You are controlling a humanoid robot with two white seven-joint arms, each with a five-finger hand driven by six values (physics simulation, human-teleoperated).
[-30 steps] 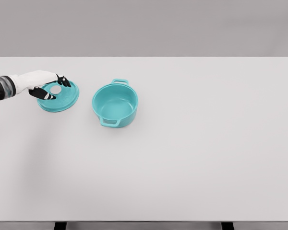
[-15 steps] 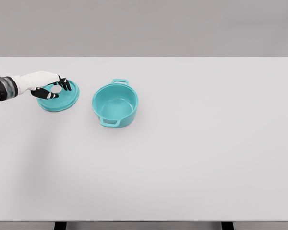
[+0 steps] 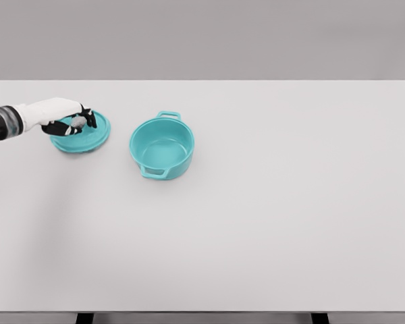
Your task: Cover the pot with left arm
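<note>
A teal pot (image 3: 162, 148) with two side handles stands open on the white table (image 3: 270, 202), left of the middle. Its teal lid (image 3: 82, 133) is to the left of it, a gap apart, held slightly off the table. My left hand (image 3: 75, 123) comes in from the left edge and its black-tipped fingers are curled around the lid's grey knob, which is mostly hidden by them. The right arm does not show.
The table's far edge runs just behind the pot and lid. Dark table legs (image 3: 85, 318) show below the front edge.
The fingers have closed on the knob, which showed between them before. The lid has risen a little and flattened, shifting slightly up and left in the picture.
</note>
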